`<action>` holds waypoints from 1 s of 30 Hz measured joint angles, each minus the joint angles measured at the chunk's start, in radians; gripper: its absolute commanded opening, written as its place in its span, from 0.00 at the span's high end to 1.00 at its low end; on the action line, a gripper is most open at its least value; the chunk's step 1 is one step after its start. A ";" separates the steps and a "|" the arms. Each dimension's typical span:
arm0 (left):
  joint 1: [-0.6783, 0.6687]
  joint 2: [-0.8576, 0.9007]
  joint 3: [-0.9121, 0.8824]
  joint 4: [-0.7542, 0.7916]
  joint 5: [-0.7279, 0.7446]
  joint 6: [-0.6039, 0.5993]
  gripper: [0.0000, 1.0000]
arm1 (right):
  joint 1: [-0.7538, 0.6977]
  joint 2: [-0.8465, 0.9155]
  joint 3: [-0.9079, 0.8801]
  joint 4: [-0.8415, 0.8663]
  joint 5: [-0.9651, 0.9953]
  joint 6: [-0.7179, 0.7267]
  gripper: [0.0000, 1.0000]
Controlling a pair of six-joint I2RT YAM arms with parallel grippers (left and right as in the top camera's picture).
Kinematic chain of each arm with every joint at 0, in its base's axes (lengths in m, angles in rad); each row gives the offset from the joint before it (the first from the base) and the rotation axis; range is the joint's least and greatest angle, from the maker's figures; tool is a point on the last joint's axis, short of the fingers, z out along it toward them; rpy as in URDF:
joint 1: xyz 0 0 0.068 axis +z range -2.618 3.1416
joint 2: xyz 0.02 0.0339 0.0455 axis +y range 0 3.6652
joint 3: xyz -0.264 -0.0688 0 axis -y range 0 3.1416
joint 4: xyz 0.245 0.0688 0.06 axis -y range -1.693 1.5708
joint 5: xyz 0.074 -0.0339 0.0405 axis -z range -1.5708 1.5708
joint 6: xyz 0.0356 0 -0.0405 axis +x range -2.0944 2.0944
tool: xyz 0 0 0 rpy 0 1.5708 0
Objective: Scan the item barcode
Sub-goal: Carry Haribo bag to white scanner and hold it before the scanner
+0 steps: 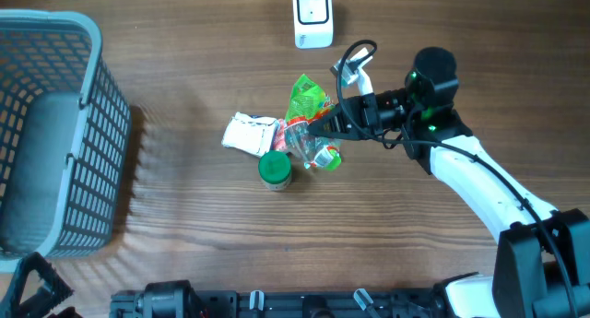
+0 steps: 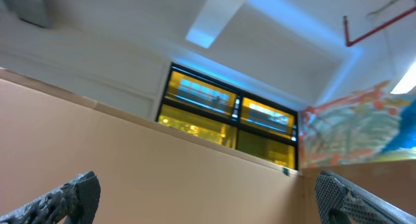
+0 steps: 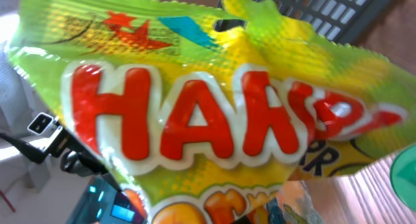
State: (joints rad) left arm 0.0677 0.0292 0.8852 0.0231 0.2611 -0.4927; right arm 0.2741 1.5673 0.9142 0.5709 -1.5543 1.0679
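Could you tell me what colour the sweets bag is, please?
The sweets bag is yellow-green with big red letters, best seen in the right wrist view.

You can pass over bare table (image 1: 203,235) between the basket (image 1: 111,134) and the white packet (image 1: 249,134). The strip from candy bag (image 1: 307,99) to scanner (image 1: 312,17) lies open; the right arm (image 1: 479,184) bars the right side.

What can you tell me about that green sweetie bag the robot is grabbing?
The sweet bag is shiny, crinkly plastic, bright yellow-green. The right wrist view shows big red letters edged in white, a red star above them and orange pictures below. It is wrinkled, not flat. It is held above the middle of the table, pinched by the shut right gripper. A white packet and a green-capped tub lie close by its lower end.
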 measured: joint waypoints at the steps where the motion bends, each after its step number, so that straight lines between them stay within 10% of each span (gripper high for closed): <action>1: -0.008 -0.005 0.000 0.003 0.003 0.000 0.00 | 0.000 0.000 -0.001 0.061 -0.005 0.043 0.95; 9: -0.011 -0.014 0.007 -0.067 -0.097 0.000 0.00 | -0.002 0.000 -0.005 0.486 -0.005 0.317 0.95; 15: -0.011 -0.012 -0.009 -0.654 -0.190 -0.007 0.00 | -0.060 0.000 -0.005 0.518 0.041 0.348 0.95; 24: -0.011 -0.011 -0.015 -0.975 -0.197 -0.008 0.00 | -0.163 0.003 0.040 -0.518 0.899 -0.245 0.95; 30: -0.011 -0.010 -0.018 -1.213 -0.197 -0.011 0.00 | -0.146 0.003 0.191 -0.777 1.384 -0.545 0.95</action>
State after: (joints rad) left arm 0.0570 0.0193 0.8677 -1.1904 0.0639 -0.5037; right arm 0.1284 1.5707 1.1049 -0.2066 -0.1699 0.5228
